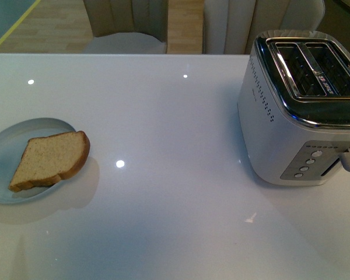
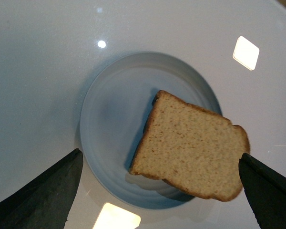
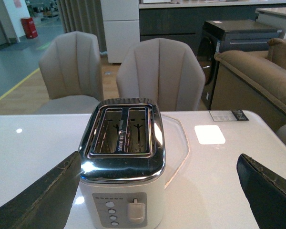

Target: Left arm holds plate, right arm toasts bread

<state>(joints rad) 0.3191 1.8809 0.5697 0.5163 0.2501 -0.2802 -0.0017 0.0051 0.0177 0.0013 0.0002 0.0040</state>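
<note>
bread (image 1: 51, 158), tan, grainy, brown crust, lies flat on round pale-blue plate (image 1: 9, 143), left side of table (image 1: 175, 221); rounded end overhangs the rim. Wide glossy white stretch separates plate from chrome-topped toaster (image 1: 280, 128). left gripper (image 2: 159, 155) above plate, fingers wide apart, gripping nothing. right gripper (image 3: 158, 157) faces toaster, fingers likewise spread.

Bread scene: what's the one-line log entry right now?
bread on plate, overhanging rim | toaster slots empty | left gripper open above plate | right gripper open
</note>
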